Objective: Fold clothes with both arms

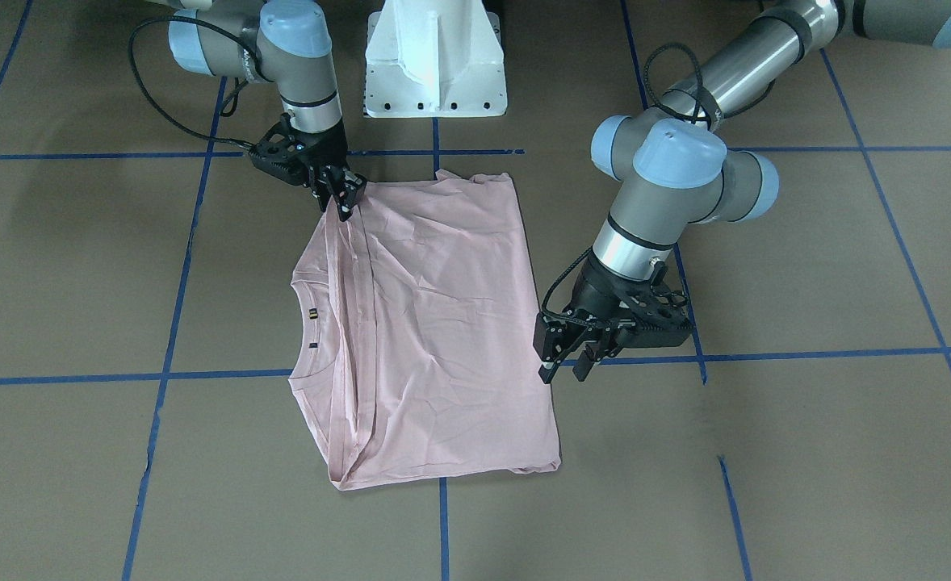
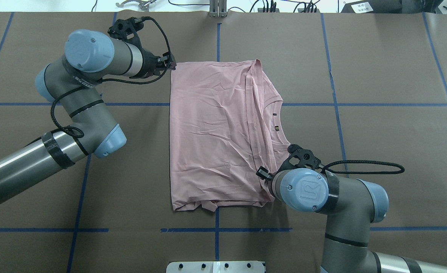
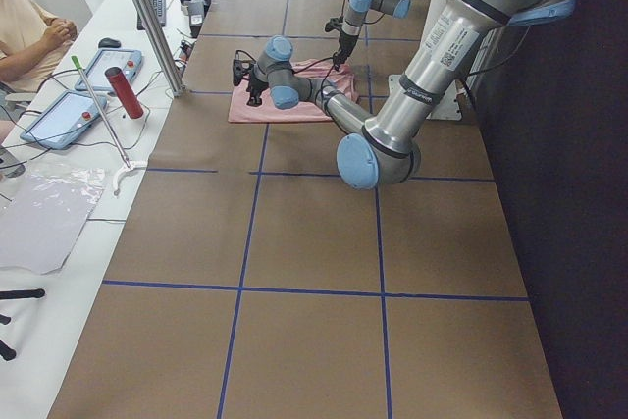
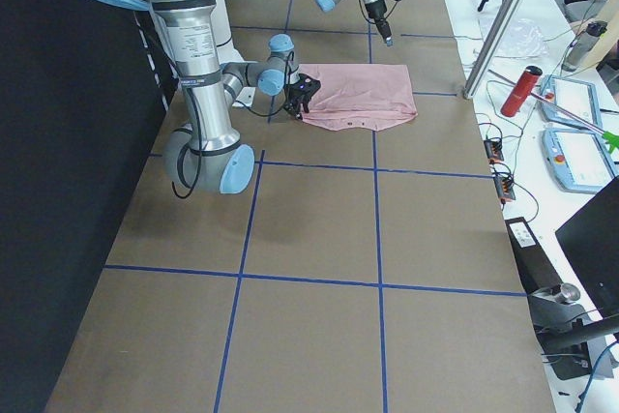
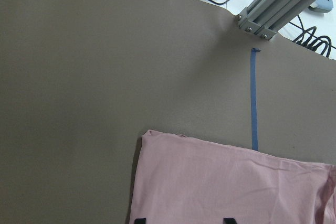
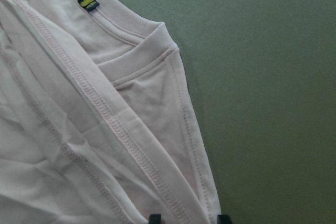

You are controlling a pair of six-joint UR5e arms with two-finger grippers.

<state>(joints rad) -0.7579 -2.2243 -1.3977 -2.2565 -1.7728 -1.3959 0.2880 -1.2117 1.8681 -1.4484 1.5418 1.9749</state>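
A pale pink T-shirt (image 1: 443,323) lies flat on the brown bench (image 1: 766,452), plain side up. It is folded into a rough rectangle with the hem end folded up toward the collar. The collar (image 1: 304,331) and its small dark neck tag (image 6: 88,1) face the robot's right, and the folded edge faces its left. The cloth is lightly creased, and a doubled seam runs along the hem just inside the collar. The shirt sits across one of the blue tape lines (image 1: 225,375) that divide the bench into squares, in front of the white base (image 1: 435,64). The right pincer (image 1: 345,208) points down at the shirt's near corner on the collar side, right at the shoulder fold. In the right wrist view its two tips stand apart with the folded shoulder edge between them, so it is spread rather than pressed together. From these views it cannot be told whether the tips touch the cloth. The left pincer (image 1: 563,374) hangs by the folded end of the shirt, over the corner farthest from the robot. Its fingers (image 1: 547,373) are spread and hold nothing. The left wrist view shows both tips apart over the pink cloth, with that corner and bare bench beyond. The two arms come in from opposite sides, well apart from each other.
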